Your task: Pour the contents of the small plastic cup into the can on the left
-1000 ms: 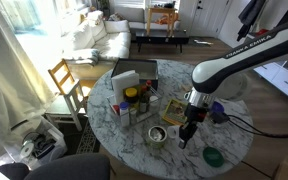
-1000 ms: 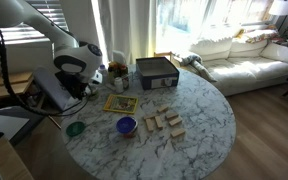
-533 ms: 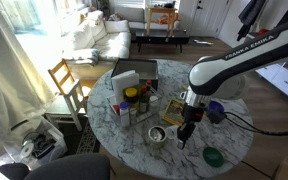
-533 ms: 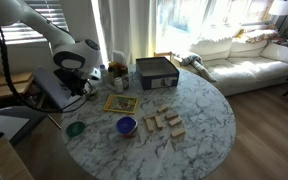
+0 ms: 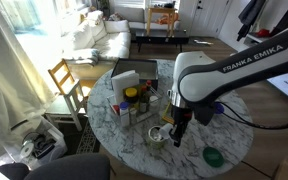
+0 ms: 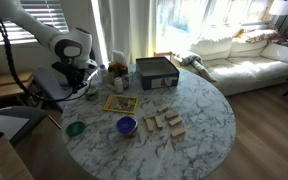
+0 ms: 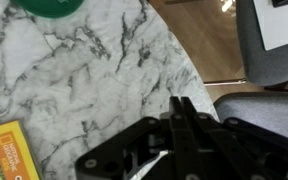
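Observation:
The silver can [image 5: 157, 135] stands open on the marble table [image 5: 134, 150] near its front edge. My gripper [image 5: 177, 131] hangs just beside the can, fingertips down and well above the tabletop. In the wrist view the gripper [image 7: 181, 104] has its two fingers pressed together with a thin part of a small white cup between them, over the table's edge. A small blue plastic cup [image 5: 216, 111] stands apart behind the arm; it also shows in an exterior view [image 6: 126, 126]. The can shows beside the arm in that view.
A green lid [image 5: 212, 156] lies near the table edge and shows in the wrist view [image 7: 49, 5]. An orange-lidded jar [image 5: 131, 95], a dark box [image 6: 156, 72], a yellow book [image 6: 121, 102] and wooden blocks [image 6: 164, 122] are on the table. A grey chair [image 7: 274, 50] stands beside it.
The arm has shifted and turned my shut gripper a little, still right beside the can. Nothing on the table has moved.

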